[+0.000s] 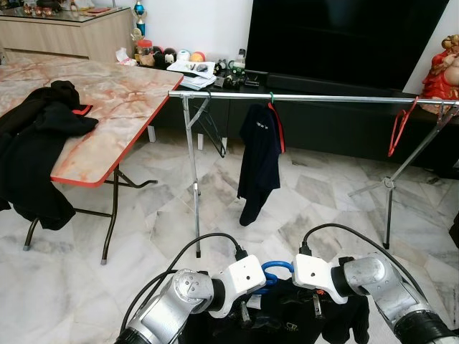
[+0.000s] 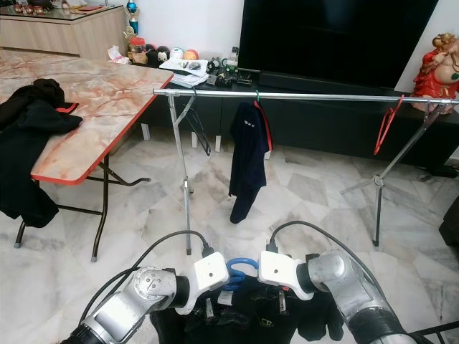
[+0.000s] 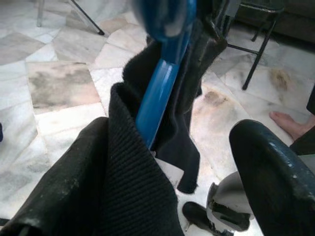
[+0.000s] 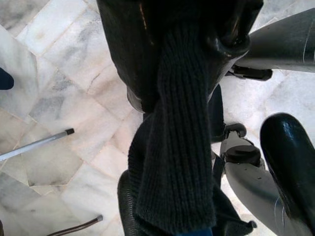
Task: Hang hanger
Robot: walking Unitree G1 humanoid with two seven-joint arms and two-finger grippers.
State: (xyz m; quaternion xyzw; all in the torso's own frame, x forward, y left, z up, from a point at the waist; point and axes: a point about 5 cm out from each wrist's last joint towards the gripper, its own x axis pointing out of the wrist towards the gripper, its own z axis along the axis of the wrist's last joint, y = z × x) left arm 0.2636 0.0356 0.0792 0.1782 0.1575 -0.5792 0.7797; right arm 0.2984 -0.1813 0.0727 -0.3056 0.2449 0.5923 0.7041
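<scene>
Right below my head camera, both my end effectors meet over a blue hanger [image 1: 275, 271] dressed with a black knitted garment [image 3: 133, 187]. My left end effector [image 1: 246, 313] and my right end effector [image 1: 316, 304] point down into the cloth. In the left wrist view the blue plastic arm runs into the neck of the knit between my two black fingers [image 3: 275, 172], which stand apart; I cannot tell whether they press on anything. In the right wrist view a ribbed fold of the garment passes by my fingers [image 4: 290, 162], and I cannot tell if they are pinched on it.

I judge the load light but awkward: the hanger is stiff, smooth plastic and likely slippery, while the knit is soft, floppy and will sag and swing. The firm place to hold is the plastic near the hook, not the cloth, which could slide off a shoulder.

The hook's tip is hidden between my wrists, and the garment's lower part is cut off by the frame edge.

Farther out stands the steel clothes rail [image 1: 323, 98], well apart from me, carrying a dark shirt on a red hanger [image 1: 259, 158] and an empty red hanger [image 1: 399, 129]. To the left, a marble-topped desk [image 1: 122, 107] bears dark clothes [image 1: 36, 143].
</scene>
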